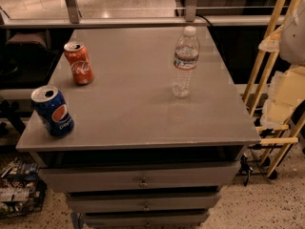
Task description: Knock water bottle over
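The water bottle (185, 61) is clear ribbed plastic with a white cap and a red-and-blue label band. It stands upright on the grey cabinet top (133, 104), right of centre and towards the back. My gripper (285, 97) shows only as pale parts at the right edge of the camera view. It is beyond the cabinet's right side, level with the bottle and well apart from it. Nothing touches the bottle.
A red Coca-Cola can (79, 63) stands at the back left and a blue Pepsi can (52, 110) at the front left corner. A yellow wooden rack (265, 61) stands right of the cabinet. Drawers (143, 180) are below, and a glass railing (71, 4) runs behind.
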Controlling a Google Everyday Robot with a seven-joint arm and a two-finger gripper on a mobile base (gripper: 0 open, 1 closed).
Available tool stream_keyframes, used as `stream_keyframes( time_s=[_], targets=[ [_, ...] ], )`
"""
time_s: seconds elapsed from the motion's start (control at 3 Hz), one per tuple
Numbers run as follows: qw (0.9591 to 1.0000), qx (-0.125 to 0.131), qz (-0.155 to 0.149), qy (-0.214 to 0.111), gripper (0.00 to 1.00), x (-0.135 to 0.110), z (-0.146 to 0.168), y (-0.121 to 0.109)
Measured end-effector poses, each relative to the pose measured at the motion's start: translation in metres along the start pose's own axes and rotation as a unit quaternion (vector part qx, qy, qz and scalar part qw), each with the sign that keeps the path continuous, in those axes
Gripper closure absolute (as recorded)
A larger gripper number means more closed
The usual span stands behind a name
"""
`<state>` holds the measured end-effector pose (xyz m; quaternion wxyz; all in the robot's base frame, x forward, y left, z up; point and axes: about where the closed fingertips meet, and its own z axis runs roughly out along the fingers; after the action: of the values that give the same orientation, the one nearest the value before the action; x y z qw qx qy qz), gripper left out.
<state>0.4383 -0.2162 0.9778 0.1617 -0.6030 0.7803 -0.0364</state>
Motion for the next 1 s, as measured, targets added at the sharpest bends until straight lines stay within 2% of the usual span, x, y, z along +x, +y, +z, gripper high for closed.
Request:
stream_keyframes(
  time_s=[0.33,0.67,1.0],
  targets=[
    [1.0000,0.000,0.000,0.000,0.00,0.000,0.000,0.000],
    [0.9988,0.005,0.012,-0.048,0.00,-0.006,0.010,-0.015],
    [0.9858,0.010,0.028,-0.165,0.00,-0.032,0.038,-0.061]
  ],
)
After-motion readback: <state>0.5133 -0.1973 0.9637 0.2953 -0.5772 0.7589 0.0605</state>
